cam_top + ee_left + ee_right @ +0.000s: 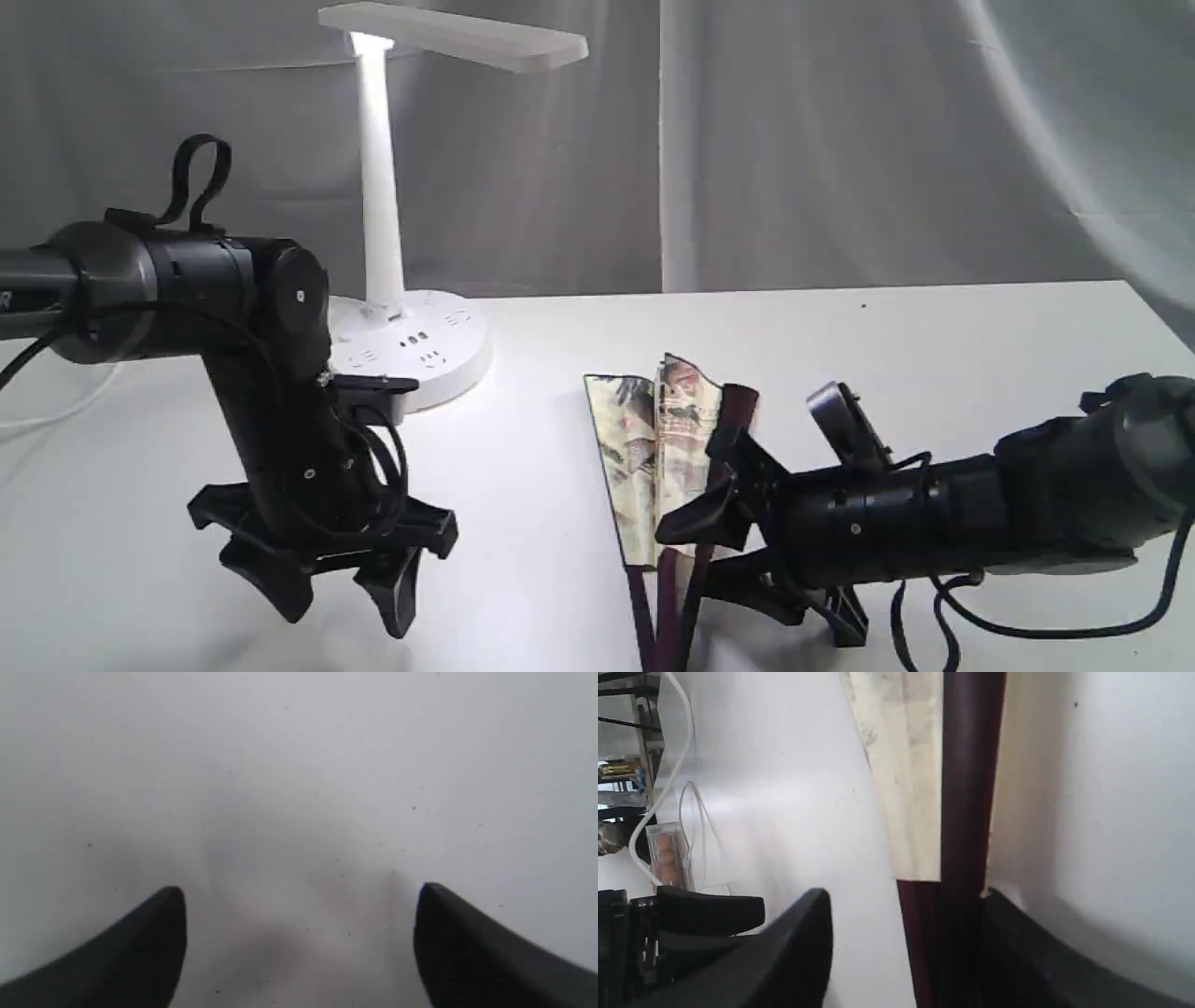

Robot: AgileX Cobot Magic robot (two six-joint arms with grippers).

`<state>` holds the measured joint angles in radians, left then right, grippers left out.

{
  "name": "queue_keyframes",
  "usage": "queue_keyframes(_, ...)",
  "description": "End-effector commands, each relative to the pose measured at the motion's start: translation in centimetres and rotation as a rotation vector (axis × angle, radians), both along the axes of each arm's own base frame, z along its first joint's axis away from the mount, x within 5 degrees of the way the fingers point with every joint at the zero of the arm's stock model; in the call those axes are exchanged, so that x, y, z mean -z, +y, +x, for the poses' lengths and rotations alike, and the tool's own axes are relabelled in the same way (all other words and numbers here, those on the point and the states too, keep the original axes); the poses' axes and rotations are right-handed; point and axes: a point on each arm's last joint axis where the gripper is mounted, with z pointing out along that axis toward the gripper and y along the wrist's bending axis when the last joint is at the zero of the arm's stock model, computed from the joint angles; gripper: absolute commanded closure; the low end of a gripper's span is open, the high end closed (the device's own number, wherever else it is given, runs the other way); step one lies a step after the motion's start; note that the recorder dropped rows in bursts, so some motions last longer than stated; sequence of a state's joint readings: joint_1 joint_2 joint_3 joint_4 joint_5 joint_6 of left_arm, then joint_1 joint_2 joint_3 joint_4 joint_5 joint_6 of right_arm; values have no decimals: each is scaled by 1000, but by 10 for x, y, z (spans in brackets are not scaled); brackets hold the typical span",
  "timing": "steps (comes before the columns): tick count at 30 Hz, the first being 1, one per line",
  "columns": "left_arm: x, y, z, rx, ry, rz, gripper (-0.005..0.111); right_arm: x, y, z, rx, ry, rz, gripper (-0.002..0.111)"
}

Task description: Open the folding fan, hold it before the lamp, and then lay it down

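Right gripper [906, 898], jaws about half open, straddles the folding fan [658, 448] ribs near the table [934, 355] front edge, so I'd guess opening step, firm pinch next.

The lamp [381, 233] stands on the table [934, 355] in the upper left of the frame. The folding fan [653, 448] lies at lower centre, right of the lamp's base. The left gripper [344, 611] hangs at lower left, before the lamp. The right gripper [691, 560] reaches in from the lower right, its jaws either side of the fan's ribs.
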<state>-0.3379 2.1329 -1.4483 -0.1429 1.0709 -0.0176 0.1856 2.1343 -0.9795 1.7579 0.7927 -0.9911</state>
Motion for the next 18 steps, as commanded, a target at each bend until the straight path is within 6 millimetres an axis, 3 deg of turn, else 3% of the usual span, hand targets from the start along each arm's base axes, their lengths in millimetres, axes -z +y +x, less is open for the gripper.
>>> queue_keyframes(1,-5,0,0,-5,-18,-12,40,7,-1,0,8,13,-48,67)
queue_keyframes(11,-4,-1,2,-8,-36,-20,40,5,0,-1,-32,-24,-35,107)
queue_keyframes(18,-5,-7,3,23,-57,-87,40,-2,6,-5,-132,-103,38,108)
